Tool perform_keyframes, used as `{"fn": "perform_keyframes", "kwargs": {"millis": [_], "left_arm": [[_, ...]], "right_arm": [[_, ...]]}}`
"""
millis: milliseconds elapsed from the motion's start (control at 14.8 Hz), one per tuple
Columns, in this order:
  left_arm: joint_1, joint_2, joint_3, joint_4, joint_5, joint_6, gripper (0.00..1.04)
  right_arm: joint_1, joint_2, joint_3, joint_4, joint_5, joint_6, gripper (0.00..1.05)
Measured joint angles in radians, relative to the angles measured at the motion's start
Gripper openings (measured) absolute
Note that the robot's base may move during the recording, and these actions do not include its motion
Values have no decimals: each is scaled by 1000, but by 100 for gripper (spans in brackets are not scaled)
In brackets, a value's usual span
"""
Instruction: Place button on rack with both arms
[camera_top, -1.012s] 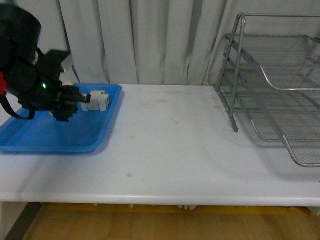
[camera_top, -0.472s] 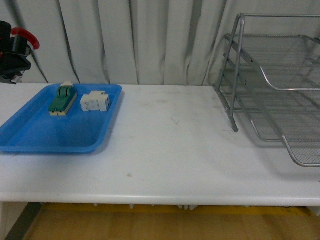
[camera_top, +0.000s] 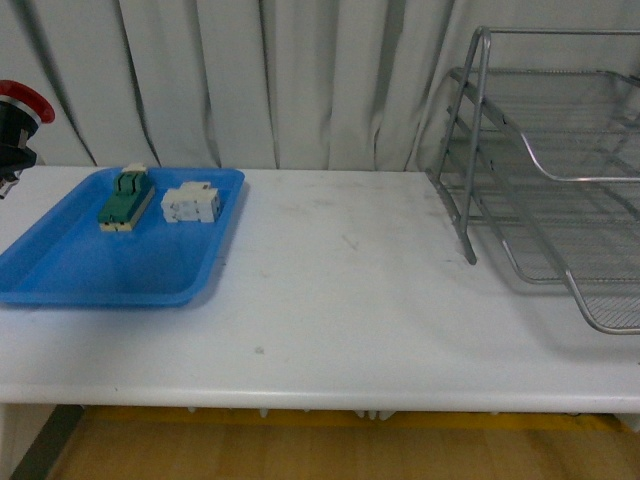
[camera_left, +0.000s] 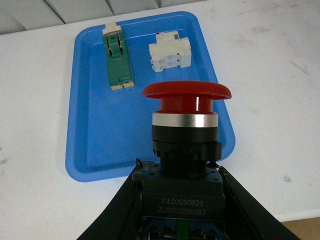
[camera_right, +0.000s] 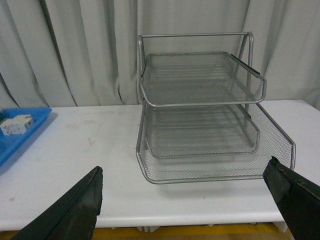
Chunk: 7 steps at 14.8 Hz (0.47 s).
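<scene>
Over the left edge of the table (camera_top: 350, 300), beside the blue tray (camera_top: 100, 270), the left gripper (camera_left: 181, 197) is clenched on the button (camera_left: 186, 125). The right gripper (camera_right: 182, 172) is released and faces the rack (camera_right: 200, 103), which stands at the table's right edge.

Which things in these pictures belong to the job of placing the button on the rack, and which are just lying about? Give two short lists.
Belonging to the job: button, gripped in the left gripper; rack, standing on the table; right gripper, open and empty.

Lying about: blue tray; green switch block and white terminal block, both in that tray.
</scene>
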Motion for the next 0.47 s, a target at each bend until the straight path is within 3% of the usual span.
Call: {"fn": "perform_keyframes", "kwargs": {"millis": [472], "left_arm": [[24,2,-51,42,-2,5,36]], "right_arm": [[0,0,0,0,0,0,98]]}}
